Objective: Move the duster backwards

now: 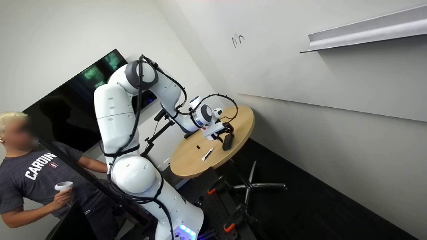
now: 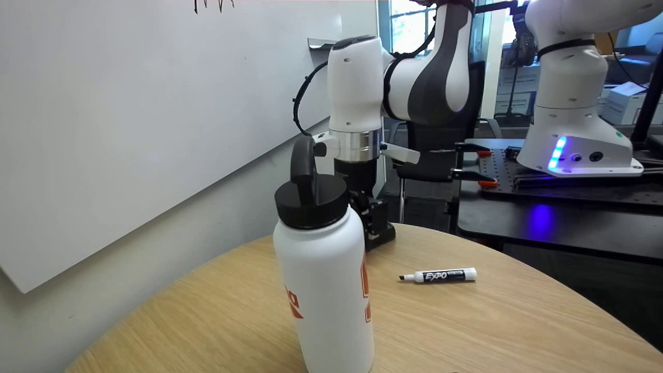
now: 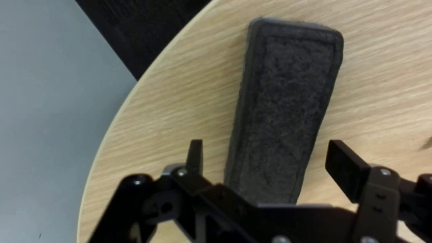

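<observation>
Dark charcoal, felt-like material is facing upward on the block-shaped duster (image 3: 283, 108), which is lying flat near the rim of the round, pale wooden surface (image 1: 188, 158). Its length is running outward from the black two-fingered end effector (image 3: 266, 158), so its narrower width is sitting between the fingers (image 3: 346, 170), presumably the dimension they can span. They are standing wide apart, one to each side of the duster, with bare wood showing in both gaps; nothing is being held. How low the fingertips (image 3: 194, 157) are reaching beside it is not showing.

The duster is slanting slightly in the wrist view, so one side would probably be meeting a finger first. Its nearer end is hiding behind the end effector; if the fingers are flanking that end rather than the middle, the rest would likely be swinging once gripped. The task is not saying which way "backwards" is leading, yet the close rim is making an outward push look risky.

An uncapped white marker with a black label (image 2: 439, 275) is lying well apart. A tall white bottle with a black lid (image 2: 331, 290) is standing upright, partly hiding the end effector in an exterior view. A person in a grey T-shirt (image 1: 56, 180) is holding a white controller (image 1: 63, 185), presumably steering the white jointed arm (image 1: 115, 116).
</observation>
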Action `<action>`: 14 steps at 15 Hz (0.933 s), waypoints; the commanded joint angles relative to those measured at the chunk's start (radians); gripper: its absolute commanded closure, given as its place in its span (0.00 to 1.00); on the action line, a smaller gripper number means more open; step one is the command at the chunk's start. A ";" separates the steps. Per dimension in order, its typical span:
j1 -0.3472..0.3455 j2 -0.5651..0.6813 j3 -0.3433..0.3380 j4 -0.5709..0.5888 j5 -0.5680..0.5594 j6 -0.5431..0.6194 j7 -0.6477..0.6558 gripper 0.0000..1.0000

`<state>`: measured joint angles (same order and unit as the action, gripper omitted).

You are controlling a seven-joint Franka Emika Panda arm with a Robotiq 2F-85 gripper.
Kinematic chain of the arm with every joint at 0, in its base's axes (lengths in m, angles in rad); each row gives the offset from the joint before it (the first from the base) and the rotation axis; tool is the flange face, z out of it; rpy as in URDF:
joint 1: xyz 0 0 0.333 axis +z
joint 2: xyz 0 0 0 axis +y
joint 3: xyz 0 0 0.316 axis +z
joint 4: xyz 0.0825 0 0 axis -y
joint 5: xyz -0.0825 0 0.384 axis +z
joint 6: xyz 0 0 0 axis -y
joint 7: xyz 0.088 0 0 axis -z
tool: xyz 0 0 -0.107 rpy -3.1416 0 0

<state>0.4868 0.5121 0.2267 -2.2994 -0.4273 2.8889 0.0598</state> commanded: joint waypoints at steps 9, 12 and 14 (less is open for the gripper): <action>0.042 -0.006 -0.005 0.054 0.039 -0.034 -0.044 0.70; 0.061 0.000 0.011 0.145 0.015 -0.083 -0.122 0.70; 0.074 0.026 0.020 0.229 0.003 -0.129 -0.180 0.70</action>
<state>0.5396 0.5278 0.2381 -2.1728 -0.4090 2.8527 -0.0483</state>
